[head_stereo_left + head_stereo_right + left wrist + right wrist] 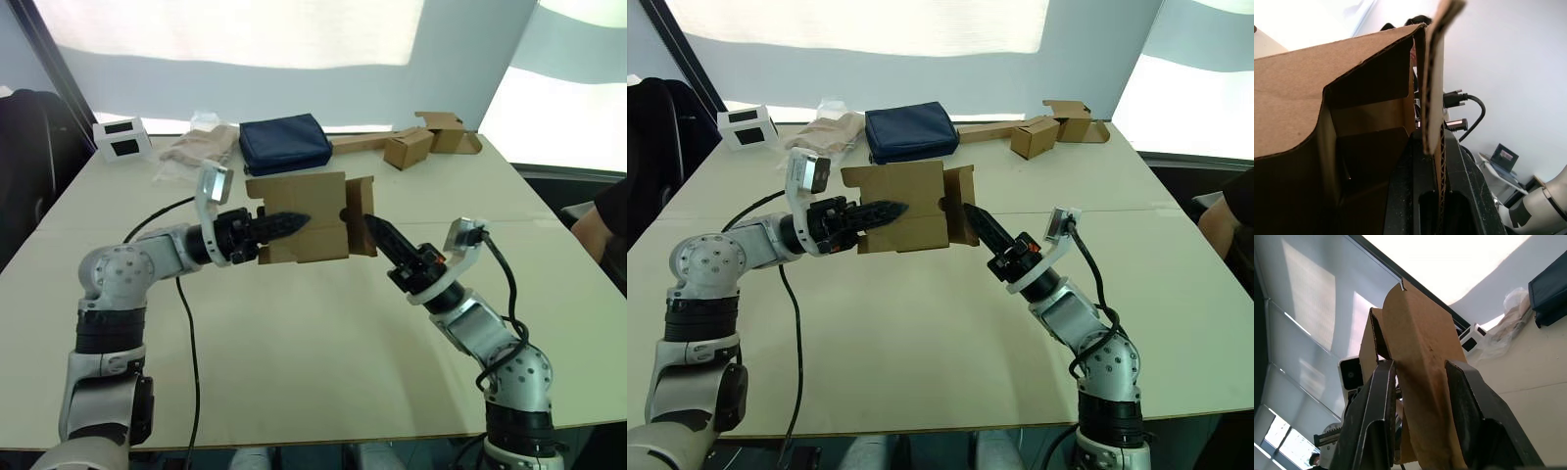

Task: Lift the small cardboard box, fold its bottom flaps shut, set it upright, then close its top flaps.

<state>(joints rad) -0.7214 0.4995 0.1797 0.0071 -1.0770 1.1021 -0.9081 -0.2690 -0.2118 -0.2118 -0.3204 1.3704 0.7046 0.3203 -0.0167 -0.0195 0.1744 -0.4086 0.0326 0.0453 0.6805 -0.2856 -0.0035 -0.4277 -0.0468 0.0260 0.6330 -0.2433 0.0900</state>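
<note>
Small cardboard box [299, 220]: held in the air above the table [294, 343], between the two grippers and clear of the tabletop. Plain brown corrugated board. One broad face is turned toward the head camera. Short flaps project at the end nearest the right gripper.

Left gripper [284, 223]: reaches in from the robot's left, black fingers lying across the box's near face. In the left wrist view the fingers [1415, 196] are pinched onto one cardboard wall edge, with the open inside of the box beside them.

Right gripper [377, 231]: comes up from the robot's right and meets the flapped end of the box. In the right wrist view the two fingers [1376, 421] stand spread, one on each side of a cardboard panel; whether either finger actually touches the panel cannot be told.

Table: pale, flat surface, seam running across its middle.

Far edge items: a dark blue pouch [285, 143] sits behind the held box; a crumpled clear bag [196, 147] lies beside the pouch on the robot's left; a white box with dark windows [120, 137] stands at the far left corner; an oblong brown carton with a long flat strip [411, 145] lies at the far right.

Person: part of an arm [600, 225] shows at the right edge, beyond the table.
</note>
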